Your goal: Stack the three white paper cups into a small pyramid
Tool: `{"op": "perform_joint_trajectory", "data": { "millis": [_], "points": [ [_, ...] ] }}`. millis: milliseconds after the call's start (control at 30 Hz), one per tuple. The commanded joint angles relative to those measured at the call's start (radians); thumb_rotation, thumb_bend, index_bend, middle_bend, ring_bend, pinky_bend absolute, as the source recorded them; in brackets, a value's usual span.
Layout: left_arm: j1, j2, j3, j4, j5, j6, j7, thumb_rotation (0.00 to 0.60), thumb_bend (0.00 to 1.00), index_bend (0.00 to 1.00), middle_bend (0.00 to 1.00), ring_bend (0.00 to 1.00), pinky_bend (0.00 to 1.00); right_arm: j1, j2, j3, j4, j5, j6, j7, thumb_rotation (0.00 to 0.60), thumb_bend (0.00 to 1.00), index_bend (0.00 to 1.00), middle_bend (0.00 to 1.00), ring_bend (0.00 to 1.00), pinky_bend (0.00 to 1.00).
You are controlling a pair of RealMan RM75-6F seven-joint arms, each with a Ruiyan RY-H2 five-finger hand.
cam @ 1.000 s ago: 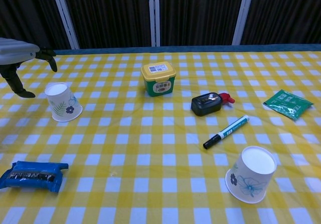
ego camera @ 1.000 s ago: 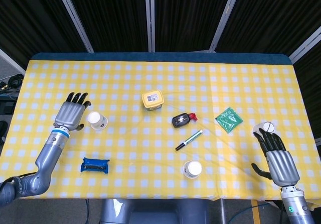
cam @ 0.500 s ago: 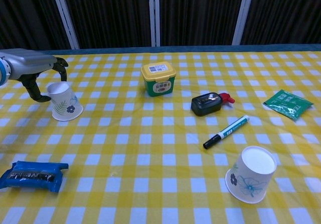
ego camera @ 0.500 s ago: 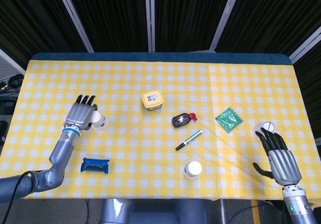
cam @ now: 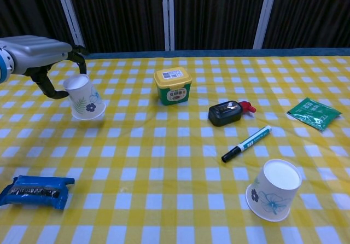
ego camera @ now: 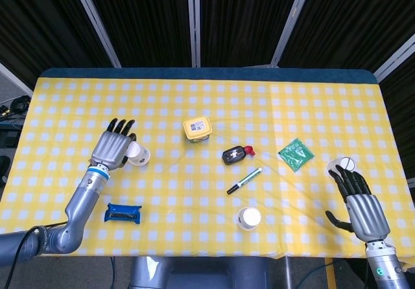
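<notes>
My left hand (ego camera: 113,148) grips a white paper cup (ego camera: 138,155) with a blue flower print, at the table's left. In the chest view this cup (cam: 83,96) is upside down and tilted, with the left hand (cam: 41,55) curled over its top and the thumb on its left side. A second cup (ego camera: 248,218) stands upside down near the front edge, right of centre, seen also in the chest view (cam: 273,189). The third cup (ego camera: 342,166) sits at the far right edge. My right hand (ego camera: 360,205) lies just in front of it, fingers apart, holding nothing.
A yellow-lidded green tub (ego camera: 197,129) stands at the centre back. A black device with a red tip (ego camera: 236,154), a green marker (ego camera: 244,180) and a green packet (ego camera: 296,154) lie right of centre. A blue packet (ego camera: 123,213) lies front left on the yellow checked cloth (ego camera: 194,192).
My left hand reached the left cup, closed around it and carried it rightwards toward the table's middle. The right hand barely shifted.
</notes>
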Motion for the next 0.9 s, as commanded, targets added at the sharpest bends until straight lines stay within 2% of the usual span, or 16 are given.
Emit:
{"op": "perform_joint_trajectory", "data": {
  "millis": [33,200,467,700,900],
  "points": [
    [0.006,0.023,0.01,-0.09,0.097,0.043,-0.023,0.6,0.4,0.37,0.0,0.0,0.0,-0.006,0.007,-0.002,-0.01,-0.009,0.013,0.002,0.6,0.15,0.0,0.0,0.0,0.0],
    [-0.02,0.006,0.04,-0.178,0.211,0.026,-0.006,0.6,0.4,0.38,0.0,0.0,0.0,-0.016,0.025,-0.006,-0.031,-0.037,0.045,0.008,0.6,0.15,0.0,0.0,0.0,0.0],
    [-0.075,-0.093,0.085,-0.222,0.304,-0.026,0.057,0.6,0.4,0.38,0.0,0.0,0.0,-0.027,0.042,-0.006,-0.044,-0.048,0.069,0.022,0.6,0.15,0.0,0.0,0.0,0.0],
    [-0.118,-0.167,0.091,-0.202,0.306,-0.067,0.103,0.6,0.4,0.38,0.0,0.0,0.0,-0.03,0.047,-0.003,-0.046,-0.046,0.074,0.025,0.6,0.15,0.0,0.0,0.0,0.0],
    [-0.155,-0.244,0.082,-0.169,0.25,-0.086,0.147,0.6,0.4,0.38,0.0,0.0,0.0,-0.034,0.05,0.001,-0.049,-0.042,0.082,0.021,0.6,0.15,0.0,0.0,0.0,0.0]
  ]
}}
